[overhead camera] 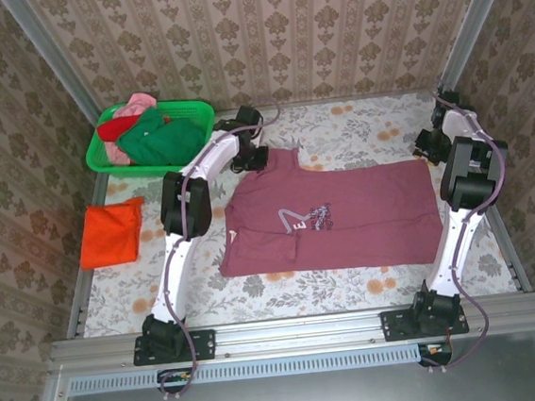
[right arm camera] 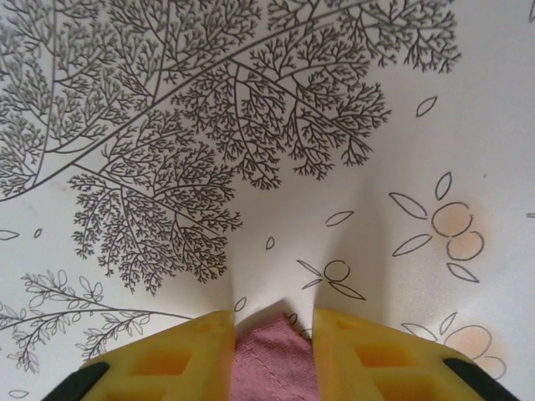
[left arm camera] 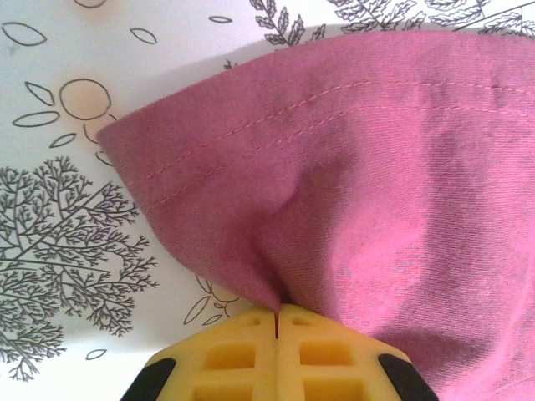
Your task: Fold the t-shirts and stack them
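A maroon t-shirt (overhead camera: 331, 218) with a small pale chest print lies with its near side folded over on the patterned tablecloth. My left gripper (overhead camera: 249, 160) is at its far left corner. In the left wrist view the yellow fingers (left arm camera: 226, 351) are shut on a pinch of the maroon cloth (left arm camera: 359, 167), which fans out from the jaws. My right gripper (overhead camera: 430, 147) is at the shirt's far right corner. There the yellow fingers (right arm camera: 167, 359) stand apart, with the hemmed maroon corner (right arm camera: 272, 359) lying between them and the tablecloth smooth ahead. An orange-red t-shirt (overhead camera: 109, 233) lies folded at the left.
A green plastic basket (overhead camera: 197, 112) at the back left holds green (overhead camera: 157, 138), red (overhead camera: 114, 130) and pink (overhead camera: 135, 104) shirts. Patterned walls close in the table on three sides. A metal rail (overhead camera: 299, 328) runs along the near edge.
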Controlling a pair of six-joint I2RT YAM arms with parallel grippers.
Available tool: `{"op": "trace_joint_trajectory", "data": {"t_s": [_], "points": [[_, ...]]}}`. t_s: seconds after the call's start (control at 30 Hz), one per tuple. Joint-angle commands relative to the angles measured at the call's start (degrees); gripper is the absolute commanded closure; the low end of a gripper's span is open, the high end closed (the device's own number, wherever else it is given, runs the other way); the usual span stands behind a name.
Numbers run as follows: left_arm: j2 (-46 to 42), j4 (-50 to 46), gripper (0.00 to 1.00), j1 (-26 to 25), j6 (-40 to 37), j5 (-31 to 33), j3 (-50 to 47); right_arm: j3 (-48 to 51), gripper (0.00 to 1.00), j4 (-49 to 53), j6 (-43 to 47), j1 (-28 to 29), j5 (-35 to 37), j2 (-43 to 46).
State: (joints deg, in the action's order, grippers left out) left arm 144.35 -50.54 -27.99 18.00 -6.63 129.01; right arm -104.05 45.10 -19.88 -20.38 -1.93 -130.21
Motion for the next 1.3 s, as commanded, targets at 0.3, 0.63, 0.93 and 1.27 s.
{"op": "trace_joint_trajectory", "data": {"t_s": [0.3,0.63,0.93,1.27], "points": [[-3.24,-0.21,1.00,0.15,-0.24,-2.24,-0.85,-1.10,1.00,3.56,3.45,0.42,-1.92,-1.06],[-8.59,5.88,1.00,1.49,-1.65,-5.56,-1.48,5.11,1.00,-2.39,2.59,0.31,-4.17,11.19],[-13.57,7.27,1.00,3.99,-2.16,-10.25,-3.32,17.75,1.00,-7.39,0.05,-0.47,-5.74,22.52],[-21.77,11.56,1.00,4.26,-7.75,-17.77,-16.81,28.87,1.00,-8.03,0.67,-2.07,-8.15,33.44]]}}
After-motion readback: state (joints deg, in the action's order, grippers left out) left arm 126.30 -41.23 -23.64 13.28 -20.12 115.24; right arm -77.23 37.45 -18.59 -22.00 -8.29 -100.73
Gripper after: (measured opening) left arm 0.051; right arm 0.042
